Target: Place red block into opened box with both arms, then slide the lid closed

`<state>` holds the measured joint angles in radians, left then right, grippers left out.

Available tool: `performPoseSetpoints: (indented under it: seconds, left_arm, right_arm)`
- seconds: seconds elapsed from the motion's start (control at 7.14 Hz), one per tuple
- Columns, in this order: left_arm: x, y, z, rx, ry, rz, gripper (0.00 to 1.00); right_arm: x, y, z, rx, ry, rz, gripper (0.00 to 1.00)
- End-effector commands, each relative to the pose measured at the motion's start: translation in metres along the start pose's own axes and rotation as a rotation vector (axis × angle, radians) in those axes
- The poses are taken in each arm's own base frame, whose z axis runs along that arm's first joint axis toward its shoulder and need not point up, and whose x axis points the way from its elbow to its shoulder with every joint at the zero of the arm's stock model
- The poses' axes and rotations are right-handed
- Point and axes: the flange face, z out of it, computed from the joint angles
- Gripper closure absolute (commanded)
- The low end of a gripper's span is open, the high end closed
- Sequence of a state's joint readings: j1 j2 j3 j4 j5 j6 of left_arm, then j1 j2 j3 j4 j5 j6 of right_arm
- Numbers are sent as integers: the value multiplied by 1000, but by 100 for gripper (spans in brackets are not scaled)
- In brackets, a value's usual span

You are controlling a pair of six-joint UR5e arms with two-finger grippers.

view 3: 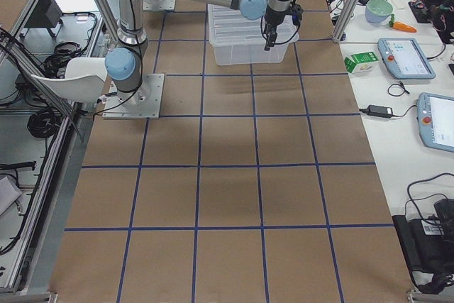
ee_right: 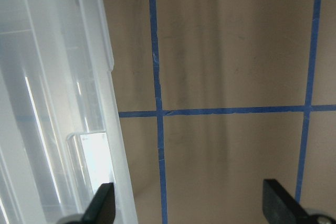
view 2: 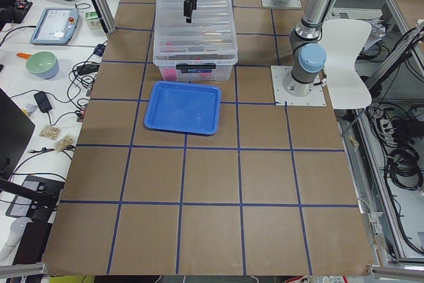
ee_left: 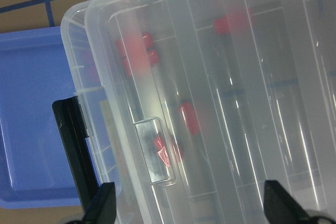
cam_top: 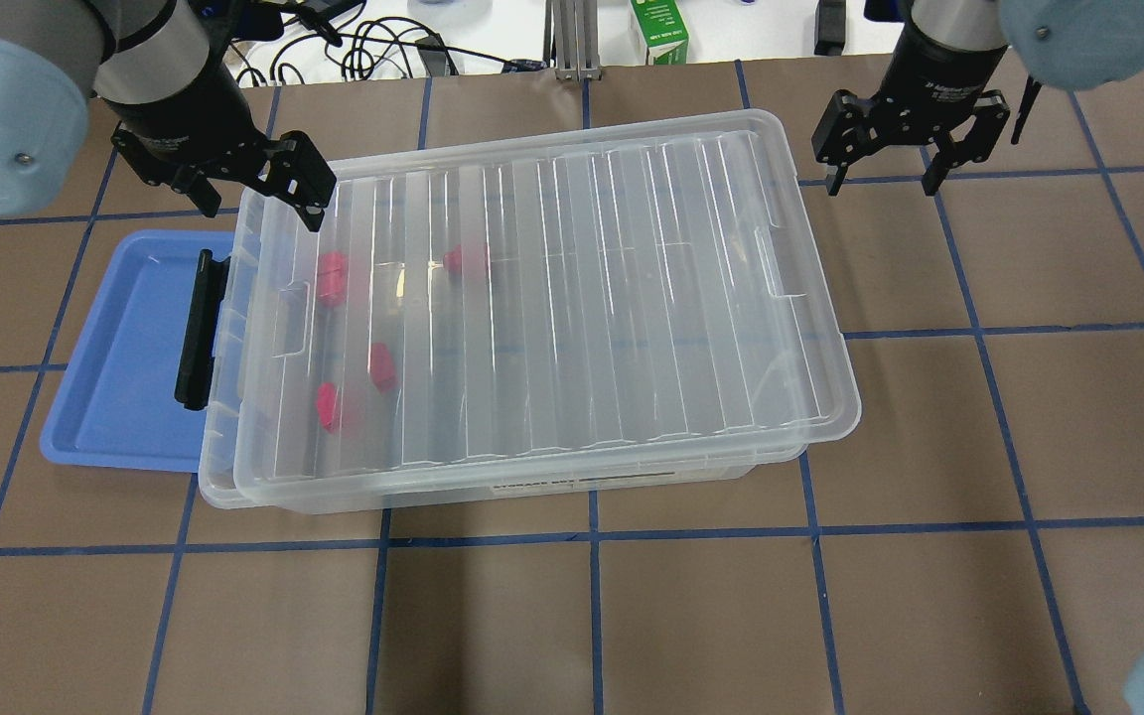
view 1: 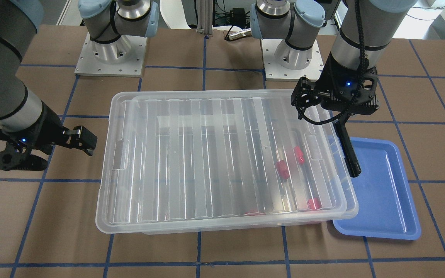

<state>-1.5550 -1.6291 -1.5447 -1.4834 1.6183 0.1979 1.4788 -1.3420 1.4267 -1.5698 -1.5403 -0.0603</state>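
Note:
The clear box (cam_top: pixel 572 484) stands mid-table with the ribbed clear lid (cam_top: pixel 572 298) lying over it. The lid is shifted slightly, so a strip of box rim shows at the end by the blue tray. Several red blocks, such as one red block (cam_top: pixel 332 278) and another (view 1: pixel 283 168), lie inside under the lid at that end. My left gripper (cam_top: pixel 244 194) hovers open above the same end, and the box's long black handle sits just outside the box rim. My right gripper (cam_top: pixel 880 184) is open over bare table beyond the lid's other end, holding nothing.
A blue tray (cam_top: pixel 125 377) lies against the box's end under my left arm, with nothing in it. Brown table with blue grid lines surrounds the box. Arm bases (view 1: pixel 110 54) stand behind it. Side tables with tablets and a bowl (view 2: pixel 41 64) lie past the table edge.

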Motion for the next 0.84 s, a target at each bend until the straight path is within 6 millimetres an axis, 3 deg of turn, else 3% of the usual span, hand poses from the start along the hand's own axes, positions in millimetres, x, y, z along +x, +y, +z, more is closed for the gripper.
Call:
performPoseSetpoints:
  seconds: [0.0, 0.28, 0.42, 0.56, 0.7]
  left_arm:
    - [0, 0, 0, 0, 0, 0, 0]
    - [0, 0, -1, 2, 0, 0, 0]
    - [0, 0, -1, 2, 0, 0, 0]
    - [0, 0, -1, 2, 0, 0, 0]
    - [0, 0, -1, 2, 0, 0, 0]
  right_arm:
    - [-6, 54, -54, 20, 2, 68, 0]
    - [-42, 77, -60, 7, 5, 94, 0]
    - [-53, 82, -49, -26, 21, 116, 0]
    - [-52, 84, -34, -56, 28, 102, 0]
    - [-45, 91, -39, -56, 28, 114, 0]
